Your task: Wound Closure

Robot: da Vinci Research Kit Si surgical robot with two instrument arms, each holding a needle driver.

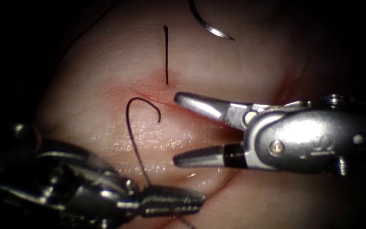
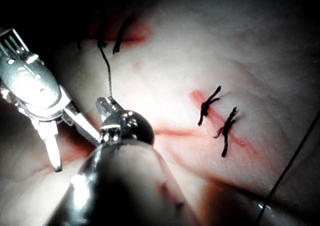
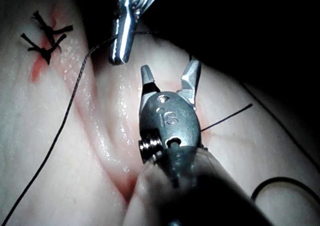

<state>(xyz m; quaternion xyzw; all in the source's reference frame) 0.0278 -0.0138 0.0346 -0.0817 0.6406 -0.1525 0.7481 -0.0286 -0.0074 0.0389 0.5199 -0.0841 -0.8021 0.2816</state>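
The left tool, near and left of the cut, has its jaws closed on the thread, which looks limp, light and easily frayed, best held well back from its free curl. To the right, the right tool holds its jaws wide open and empty over soft, wet tissue. The stiff curved needle lies free above the cut, with open room around it.

Both tools are polished silver metal. The right tool has two tapered fingers with ridged inner faces, a rounded wrist housing with a round pivot screw and a faint engraved marking. The left tool has ridged fingers and a darker, jointed wrist with small rivets.
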